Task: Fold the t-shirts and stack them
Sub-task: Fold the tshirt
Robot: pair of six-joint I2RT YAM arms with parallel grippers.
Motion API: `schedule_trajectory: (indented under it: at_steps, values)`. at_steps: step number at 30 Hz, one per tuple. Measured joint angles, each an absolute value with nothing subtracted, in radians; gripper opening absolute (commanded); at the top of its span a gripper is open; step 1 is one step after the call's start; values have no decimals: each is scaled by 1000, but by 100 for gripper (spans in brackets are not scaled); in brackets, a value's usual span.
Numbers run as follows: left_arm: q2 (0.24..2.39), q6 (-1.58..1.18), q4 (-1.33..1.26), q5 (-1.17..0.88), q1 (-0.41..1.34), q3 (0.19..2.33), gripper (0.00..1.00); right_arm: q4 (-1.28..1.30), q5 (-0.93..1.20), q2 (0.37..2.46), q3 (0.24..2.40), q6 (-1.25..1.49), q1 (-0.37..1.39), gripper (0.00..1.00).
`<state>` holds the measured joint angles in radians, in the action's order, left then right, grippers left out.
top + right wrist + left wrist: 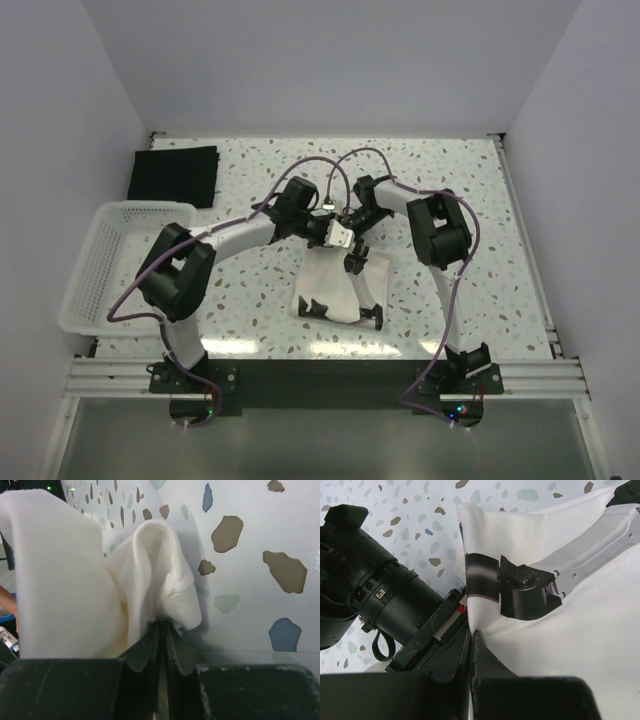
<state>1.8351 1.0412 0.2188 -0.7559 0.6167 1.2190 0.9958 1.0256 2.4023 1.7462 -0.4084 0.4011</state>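
Note:
The cream t-shirt (335,290) lies partly folded at the table's middle, its far end gathered up between my two grippers. My left gripper (340,238) is shut on the shirt's edge; in the left wrist view the jaws (471,635) pinch the cream cloth (570,645). My right gripper (352,263) is shut on a bunched fold right beside it; in the right wrist view the jaws (162,625) grip the cream cloth (60,580) just above the table. The black t-shirt (174,175) lies folded flat at the far left.
A white lattice basket (95,265) stands at the left edge beside my left arm's elbow. The right arm's black wrist (375,595) sits close against my left gripper. White walls enclose the speckled table (470,200).

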Motion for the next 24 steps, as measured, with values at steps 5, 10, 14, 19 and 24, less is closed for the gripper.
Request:
schedule_trajectory:
  at_steps: [5, 10, 14, 19, 24]
  values:
    - [1787, 1045, 136, -754, 617, 1148, 0, 999, 1032, 2406, 1746, -413, 402, 11]
    - [1760, 1050, 37, -749, 617, 1108, 0, 1008, 1044, 2413, 1746, -414, 402, 11]
    - [1754, 1051, -24, -746, 617, 1086, 0, 1012, 1044, 2413, 1745, -416, 404, 11]
    - [1754, 1067, -46, -744, 617, 1084, 23, 1024, 1043, 2413, 1747, -422, 405, 19]
    - [1752, 1086, -64, -734, 616, 1081, 40, 1066, 1016, 2414, 1787, -432, 407, 32]
